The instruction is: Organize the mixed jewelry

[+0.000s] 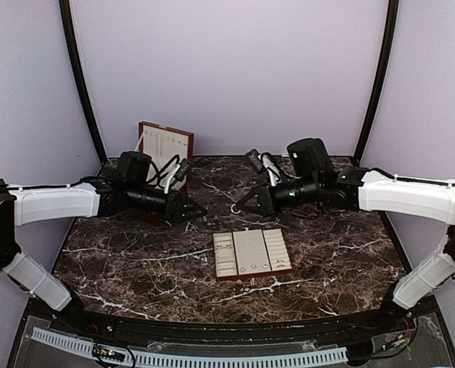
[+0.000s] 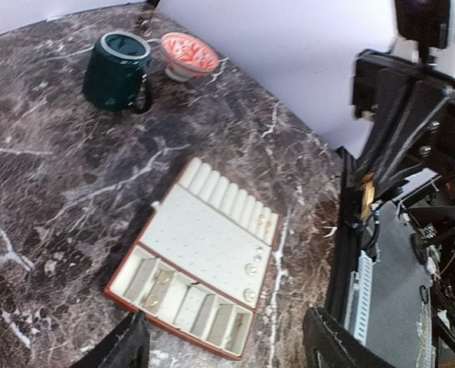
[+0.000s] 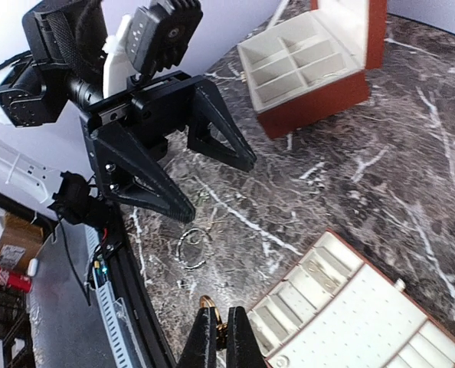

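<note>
Your right gripper (image 3: pixel 218 322) was pinched nearly shut on a small gold ring (image 3: pixel 206 304) — held off the table (image 1: pixel 120 261), tip pointing toward the left arm. Left gripper (image 3: pixel 220 192) was wide open with nothing in it, hovering by a few loose pieces (image 3: pixel 193 247) lying on the marble near its fingertips. From the held ring in the overhead view, the padded tray (image 1: pixel 250 253) sat near at about 5 o'clock. The open wooden box (image 1: pixel 165 146) was further off at about 10 o'clock, behind the left arm. Tray had studs (image 2: pixel 251 269) in its peg panel. Step looked like carry-and-place of one ring — pick done, drop not yet. Next you'd have needed to swing over the tray's roll slots (image 2: pixel 227 195), lower, then open only slightly so the ring didn't bounce out.
</note>
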